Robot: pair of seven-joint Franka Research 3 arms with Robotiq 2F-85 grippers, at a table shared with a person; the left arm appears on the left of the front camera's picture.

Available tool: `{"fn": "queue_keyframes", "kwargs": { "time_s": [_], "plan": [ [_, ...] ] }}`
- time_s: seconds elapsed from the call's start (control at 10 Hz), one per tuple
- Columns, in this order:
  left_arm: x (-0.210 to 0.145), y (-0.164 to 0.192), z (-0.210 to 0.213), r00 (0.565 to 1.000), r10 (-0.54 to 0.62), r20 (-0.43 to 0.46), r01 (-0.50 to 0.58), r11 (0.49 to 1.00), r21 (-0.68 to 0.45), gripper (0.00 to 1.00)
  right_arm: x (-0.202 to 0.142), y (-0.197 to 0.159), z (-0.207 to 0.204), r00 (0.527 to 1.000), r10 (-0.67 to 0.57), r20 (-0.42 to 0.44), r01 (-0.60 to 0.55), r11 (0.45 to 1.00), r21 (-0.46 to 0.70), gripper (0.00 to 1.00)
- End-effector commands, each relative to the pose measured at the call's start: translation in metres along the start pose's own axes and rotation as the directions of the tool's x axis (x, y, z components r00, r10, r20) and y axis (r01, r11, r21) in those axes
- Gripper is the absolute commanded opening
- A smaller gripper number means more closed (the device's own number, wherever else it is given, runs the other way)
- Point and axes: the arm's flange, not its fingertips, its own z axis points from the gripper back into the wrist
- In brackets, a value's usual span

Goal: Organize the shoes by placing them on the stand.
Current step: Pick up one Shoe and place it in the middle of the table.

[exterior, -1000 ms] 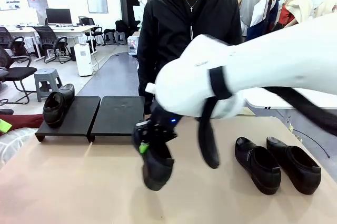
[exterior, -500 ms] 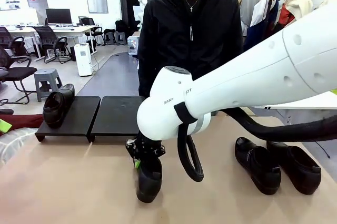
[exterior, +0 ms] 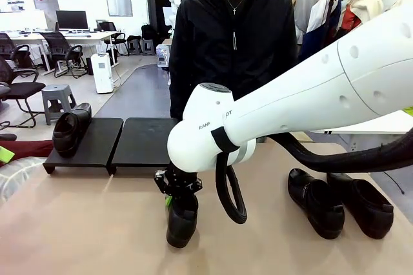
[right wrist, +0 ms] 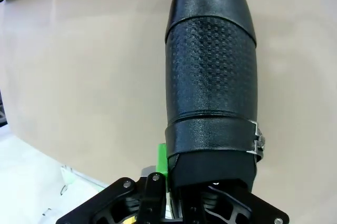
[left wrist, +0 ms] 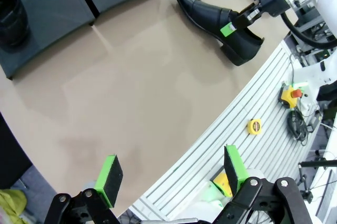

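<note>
My right gripper (exterior: pixel 175 188) is shut on the front of the opening of a glossy black shoe (exterior: pixel 182 221), which appears to rest on the tan table in front of the stand. From the right wrist the same shoe (right wrist: pixel 210 77) points away from my gripper (right wrist: pixel 174 169), with one green pad (right wrist: pixel 162 161) showing against its side. A second shoe (exterior: pixel 71 130) sits on the left platform of the stand (exterior: pixel 100 146); the right platform (exterior: pixel 145 139) is bare. Two shoes (exterior: pixel 315 203) (exterior: pixel 360 203) lie side by side at the right. My left gripper (left wrist: pixel 171 171) hangs open above the table's near edge.
A person in a black jacket (exterior: pixel 226 36) stands at the far side behind the stand. The right arm's white body (exterior: pixel 290 113) and its black cable loop (exterior: pixel 229 197) cross the middle. Below the table edge lie a slatted rail with a yellow tape measure (left wrist: pixel 255 126).
The right arm has lowered the held shoe from a tilted hang above the table down onto the tabletop. The left gripper and the other shoes have not moved.
</note>
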Motion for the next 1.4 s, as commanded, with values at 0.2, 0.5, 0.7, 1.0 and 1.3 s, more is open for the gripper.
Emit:
{"fn": "queue_keyframes", "kwargs": {
  "time_s": [0.2,0.5,0.7,1.0,1.3],
  "plan": [
    [-0.003,0.002,0.002,1.0,-0.021,-0.003,0.021,1.0,-0.005,1.0,0.007,0.004,0.01,0.999,0.03,-0.039,-0.03,1.0,0.003,1.0],
    [-0.003,0.002,0.002,1.0,-0.021,-0.003,0.021,1.0,-0.005,1.0,0.012,-0.044,0.084,0.987,0.1,-0.124,-0.084,0.988,0.129,1.0],
    [-0.003,0.002,0.002,1.0,-0.021,-0.003,0.021,1.0,-0.005,1.0,0.016,-0.11,0.147,0.986,0.076,-0.146,-0.044,0.977,0.211,1.0],
    [-0.003,0.002,0.002,1.0,-0.021,-0.003,0.021,1.0,-0.005,1.0,-0.01,-0.254,0.242,0.991,0.02,-0.136,0.021,0.955,0.294,1.0],
    [-0.003,0.002,0.002,1.0,-0.021,-0.003,0.021,1.0,-0.005,1.0,-0.057,-0.381,0.298,0.996,-0.071,-0.045,0.082,0.931,0.355,1.0]
  ]
}}
